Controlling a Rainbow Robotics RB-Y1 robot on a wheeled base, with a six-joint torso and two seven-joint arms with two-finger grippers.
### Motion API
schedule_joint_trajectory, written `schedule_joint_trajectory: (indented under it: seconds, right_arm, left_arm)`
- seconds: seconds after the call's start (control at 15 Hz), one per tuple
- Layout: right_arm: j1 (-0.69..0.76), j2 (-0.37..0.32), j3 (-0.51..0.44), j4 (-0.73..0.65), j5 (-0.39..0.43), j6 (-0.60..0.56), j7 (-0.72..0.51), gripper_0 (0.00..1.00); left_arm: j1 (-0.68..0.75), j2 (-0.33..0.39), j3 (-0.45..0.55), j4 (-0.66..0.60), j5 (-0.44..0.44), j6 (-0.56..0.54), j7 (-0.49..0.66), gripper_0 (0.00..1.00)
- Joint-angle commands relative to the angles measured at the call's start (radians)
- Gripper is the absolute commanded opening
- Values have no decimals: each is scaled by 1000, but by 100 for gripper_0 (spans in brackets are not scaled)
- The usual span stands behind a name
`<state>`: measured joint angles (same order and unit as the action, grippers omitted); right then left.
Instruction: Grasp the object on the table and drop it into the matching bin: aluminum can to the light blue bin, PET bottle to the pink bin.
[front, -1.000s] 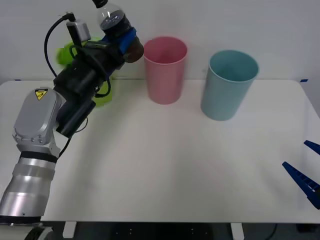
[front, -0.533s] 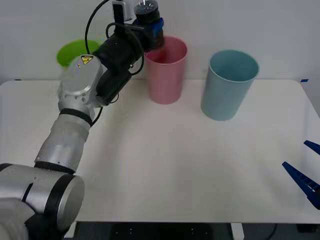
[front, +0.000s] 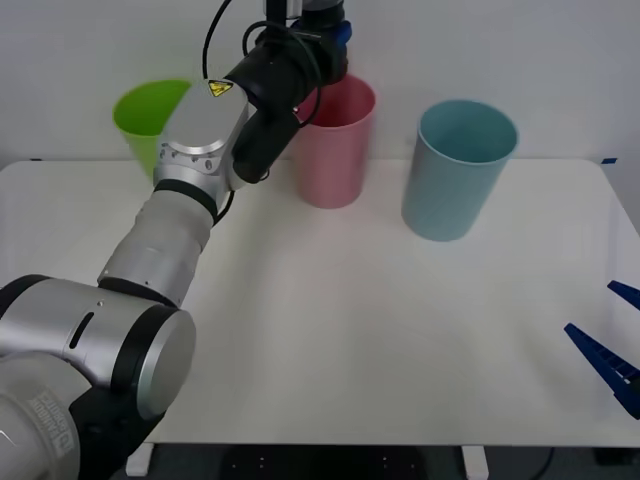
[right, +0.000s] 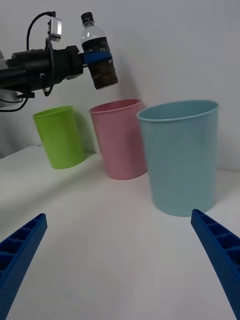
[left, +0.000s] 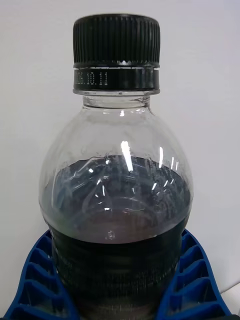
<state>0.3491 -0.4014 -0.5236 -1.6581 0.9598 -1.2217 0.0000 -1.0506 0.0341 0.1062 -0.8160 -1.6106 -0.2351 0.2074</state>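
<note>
— Blue ribbed fingers of the left pincer were clamped on the bottle, weren't they?

— Yes, around its lower half, one on each side. The bottle stood upright in the grip, black cap on top, dark liquid filling about the lower half.

— And where was it?

— In the air, just above the pink bin, near its rim on the lime green bin's side. Nothing touched the bin.

— The other bins?

— The light blue bin stood beside the pink one on the white bench, the green on the far side.

— The right pincer?

— Well above the bench's right edge, fingers spread wide, gripping nothing, well apart from the bins.
</note>
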Motion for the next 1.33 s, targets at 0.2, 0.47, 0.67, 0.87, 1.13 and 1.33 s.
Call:
schedule_joint_trajectory:
  seconds: [0.2, 0.47, 0.67, 0.87, 1.13, 1.33]
  right_arm:
    - [0, 0, 0, 0, 0, 0, 0, 100]
    - [0, 0, 0, 0, 0, 0, 0, 100]
    - [0, 0, 0, 0, 0, 0, 0, 100]
    - [0, 0, 0, 0, 0, 0, 0, 100]
    - [0, 0, 0, 0, 0, 0, 0, 100]
    - [0, 0, 0, 0, 0, 0, 0, 100]
  left_arm:
    - [1, 0, -5, 0, 17, 6, 0, 21]
    - [3, 0, -6, 0, 43, 8, 3, 100]
    - [4, 1, -5, 0, 63, 5, 3, 100]
    - [21, 9, -8, -5, 109, -12, -6, 100]
    - [133, 70, -82, -134, 271, -44, -17, 100]
    - [245, 144, -140, -261, 393, -66, -13, 100]
